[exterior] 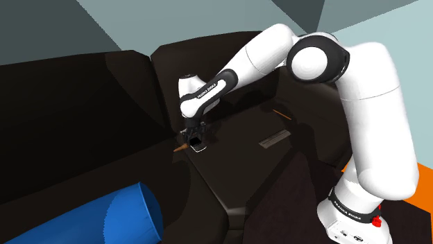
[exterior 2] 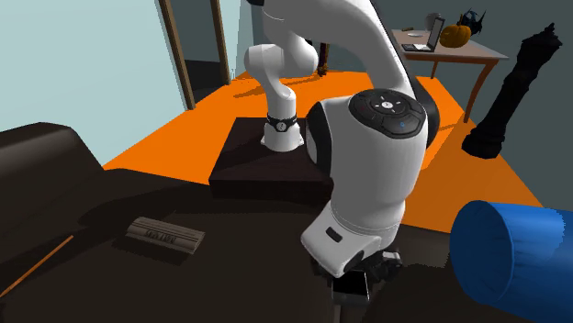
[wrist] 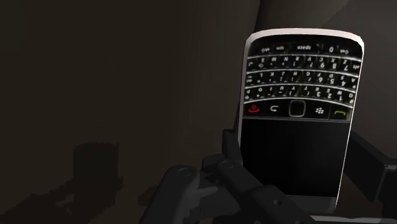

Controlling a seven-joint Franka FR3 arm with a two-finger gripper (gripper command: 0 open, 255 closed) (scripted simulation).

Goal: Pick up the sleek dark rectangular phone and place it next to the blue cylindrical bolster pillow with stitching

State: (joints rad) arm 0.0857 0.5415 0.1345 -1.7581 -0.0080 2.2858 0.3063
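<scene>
One black keypad phone tight in the gripper, one blue bolster pillow well apart from it.

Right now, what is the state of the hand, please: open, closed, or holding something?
Hand: closed on the dark phone, clasped between its two fingers.

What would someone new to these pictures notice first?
The big white arm arching from the shoulder view's lower right over a dark sofa, its gripper clasping a black keypad phone. Next, the bright blue pillow at that view's lower left, and the orange floor beyond the sofa in the second exterior view.
</scene>
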